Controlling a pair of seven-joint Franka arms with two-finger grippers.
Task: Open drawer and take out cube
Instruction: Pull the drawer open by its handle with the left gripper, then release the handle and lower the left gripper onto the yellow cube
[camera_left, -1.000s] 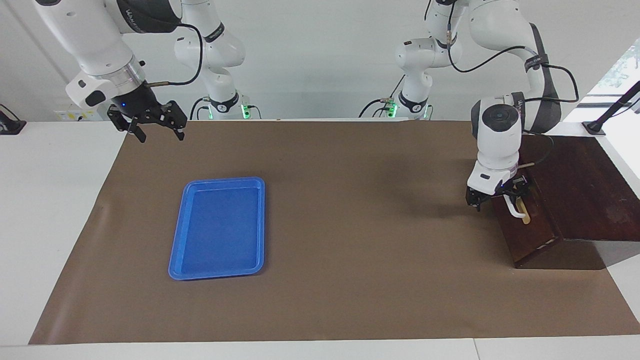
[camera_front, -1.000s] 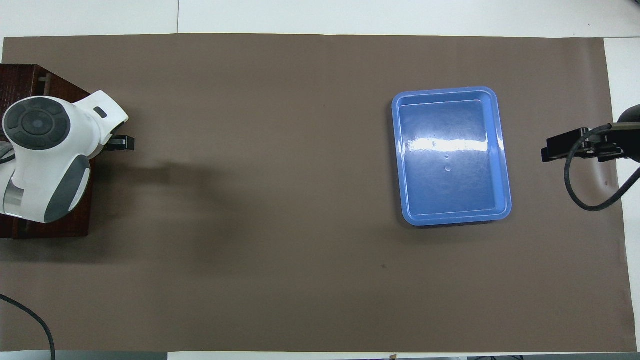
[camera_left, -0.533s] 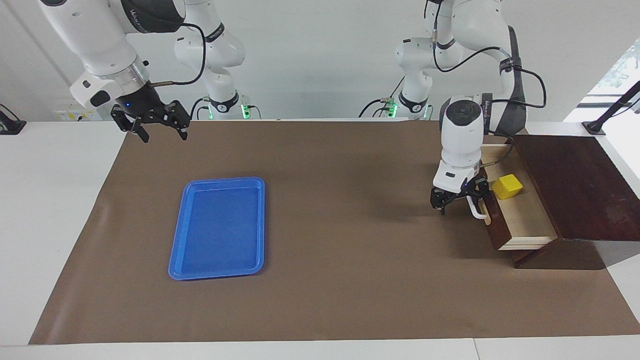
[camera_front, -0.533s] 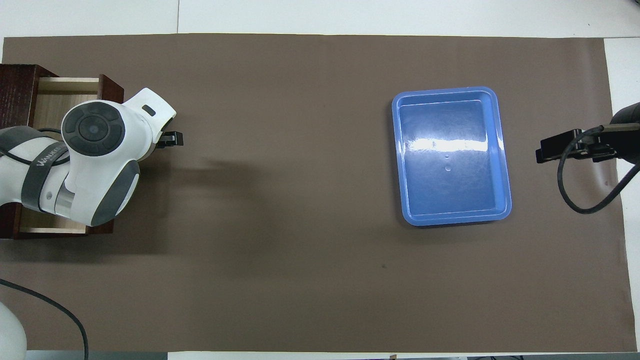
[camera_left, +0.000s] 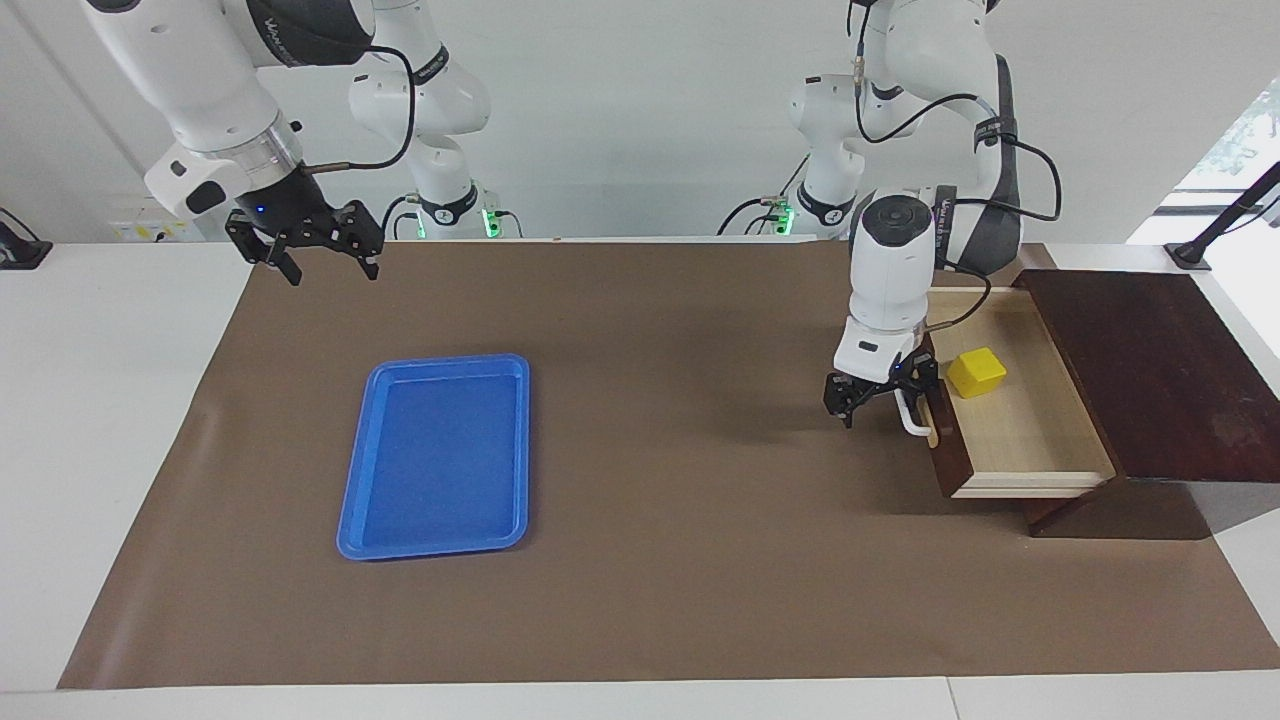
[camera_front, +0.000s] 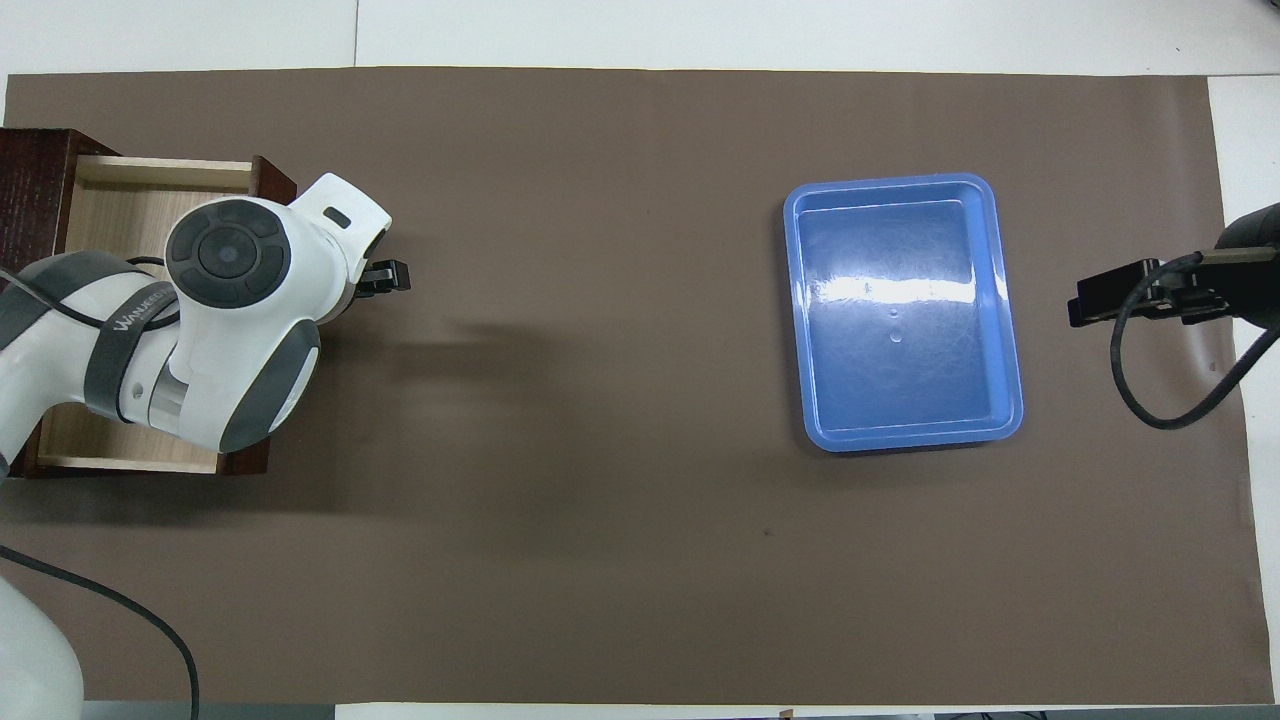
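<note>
In the facing view the right gripper (camera_left: 322, 259) waits over the mat's edge, fingers apart, empty. A blue tray (camera_left: 437, 455) lies on the brown mat (camera_left: 640, 560). The left gripper (camera_left: 880, 398) is at the drawer's (camera_left: 1020, 430) white handle (camera_left: 912, 415), jaws spread about it. The drawer looks open enough; next comes reaching in for the cube (camera_left: 976, 372) on its pale floor. A white wall backs the table.

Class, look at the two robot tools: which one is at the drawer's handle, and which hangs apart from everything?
The left tool is at the white handle of the pulled-out drawer. The right tool hangs over the brown mat's corner, apart from the blue tray.
</note>
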